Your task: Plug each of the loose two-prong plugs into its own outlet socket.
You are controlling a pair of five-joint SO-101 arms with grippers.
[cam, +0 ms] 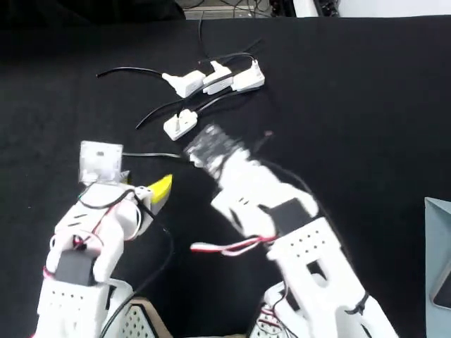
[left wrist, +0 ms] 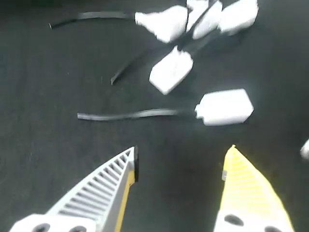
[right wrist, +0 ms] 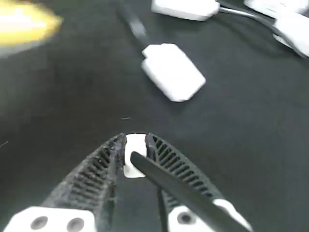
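Closest to us in the right wrist view, the right gripper (right wrist: 135, 140) is pinching a small white plug (right wrist: 133, 149) between its narrowed black fingers (right wrist: 96, 169). A black cord (right wrist: 183, 186) is running from it back toward the camera. Just beyond, another white piece (right wrist: 173, 71) is lying flat on the black tabletop (right wrist: 251, 135), apart from the fingers.

In the left wrist view we are seeing the left gripper (left wrist: 182, 150) standing wide and holding nothing, its yellow finger (left wrist: 244, 188) and white finger (left wrist: 104, 186) hovering over the tabletop. A long-corded white piece is lying just ahead of that gap, its cord trailing off sideways. Farther on, a single piece is resting at an angle, and a cluster of three pieces is sitting behind it with cords crossing.

From the high view, we are finding the cluster (cam: 215, 76) toward the far side, the single piece nearer, and the right gripper (cam: 201, 149) hanging just beside it. We cannot tell plugs from sockets among these white pieces on the tabletop.
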